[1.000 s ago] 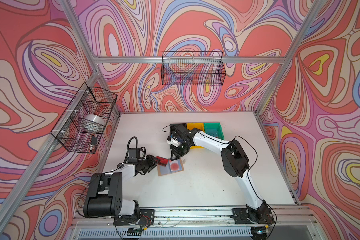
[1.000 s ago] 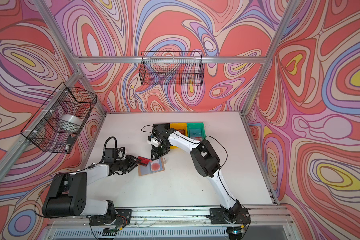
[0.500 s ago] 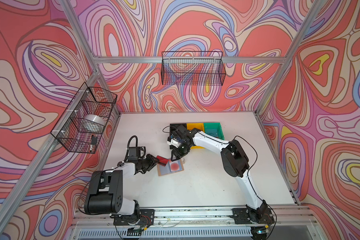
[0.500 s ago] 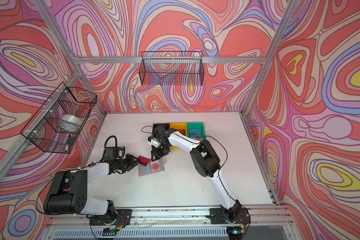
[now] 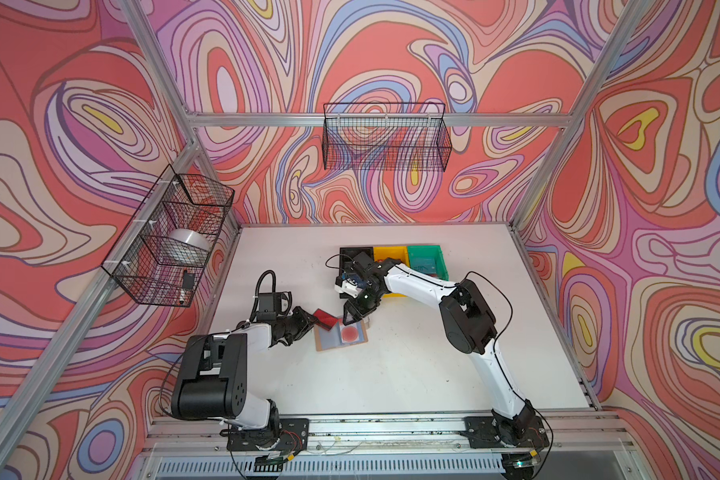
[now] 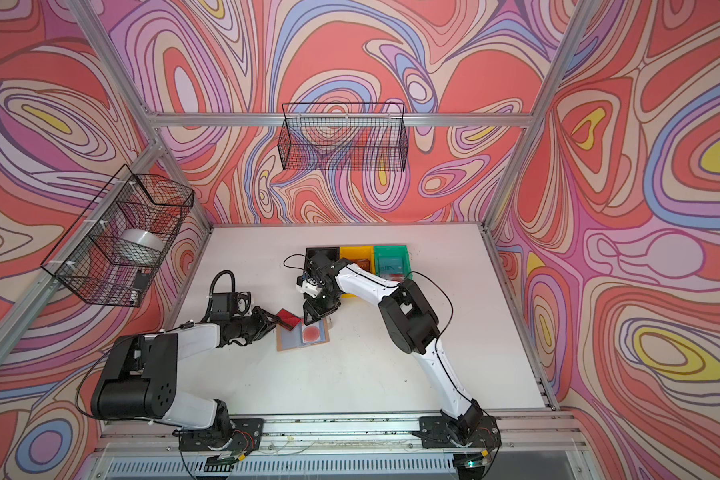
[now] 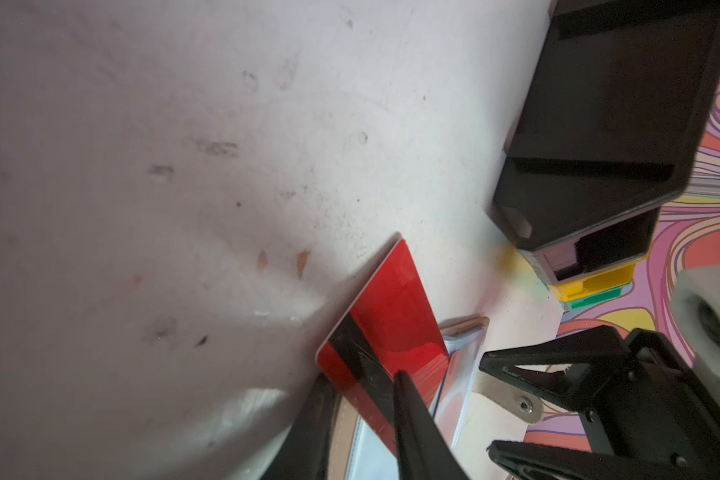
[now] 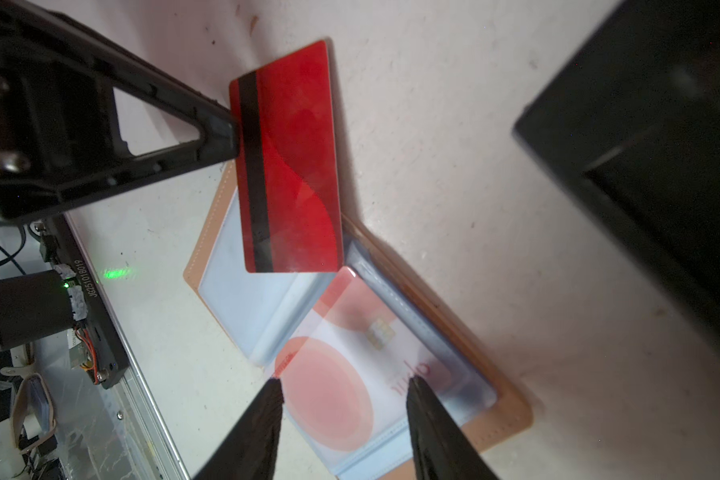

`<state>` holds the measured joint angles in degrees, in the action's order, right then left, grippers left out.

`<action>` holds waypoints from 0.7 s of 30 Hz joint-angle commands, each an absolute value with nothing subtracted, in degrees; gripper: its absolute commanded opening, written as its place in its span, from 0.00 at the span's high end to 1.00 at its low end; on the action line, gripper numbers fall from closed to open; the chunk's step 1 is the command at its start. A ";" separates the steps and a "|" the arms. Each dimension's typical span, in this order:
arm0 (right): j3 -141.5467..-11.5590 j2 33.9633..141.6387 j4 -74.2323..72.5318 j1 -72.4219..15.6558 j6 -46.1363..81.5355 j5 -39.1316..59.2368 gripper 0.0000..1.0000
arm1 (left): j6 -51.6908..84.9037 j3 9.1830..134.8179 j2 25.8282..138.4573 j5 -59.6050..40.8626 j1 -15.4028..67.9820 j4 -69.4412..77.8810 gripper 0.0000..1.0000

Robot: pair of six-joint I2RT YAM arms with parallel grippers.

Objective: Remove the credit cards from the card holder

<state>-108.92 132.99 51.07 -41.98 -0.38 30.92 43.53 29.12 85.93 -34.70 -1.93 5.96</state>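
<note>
The tan card holder [image 5: 324, 344] [image 6: 287, 343] lies open on the white table, clear sleeves up. A pale credit card with a red circle [image 5: 351, 332] [image 8: 329, 374] sits in its right sleeve. My left gripper [image 5: 314, 320] [image 7: 362, 376] is closing around the striped end of a red credit card [image 5: 327, 319] [image 6: 289, 318] [image 7: 391, 307] [image 8: 296, 166], which is tilted above the holder's left page. My right gripper [image 5: 355, 320] [image 8: 346, 388] stands open, its fingertips [image 8: 273, 395] down at the sleeve on either side of the red circle. A bluish card [image 6: 390, 265] lies in the green bin.
Black [image 5: 352, 253], yellow [image 5: 389, 254] and green [image 5: 437, 259] bins stand in a row just behind the right gripper. The holder's snap tab [image 7: 516, 401] sticks out by the right fingers. Wire baskets [image 5: 385, 137] [image 5: 171, 237] hang on the back and left walls.
The left jaws have narrowed onto the red card. Both arms have shifted a little and the card has turned; the holder stays where it was.
</note>
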 commanded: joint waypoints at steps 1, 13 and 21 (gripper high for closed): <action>-108.27 133.60 51.64 -42.09 -1.19 31.42 0.48 | 43.24 28.95 87.98 -32.86 -2.22 3.52 0.78; -107.18 133.24 51.75 -42.07 -1.40 31.34 0.49 | 42.80 28.94 89.13 -32.55 -2.27 3.53 0.86; -106.71 132.51 51.69 -42.10 -1.54 30.34 0.49 | 42.51 31.03 89.12 -32.65 -2.24 2.99 0.88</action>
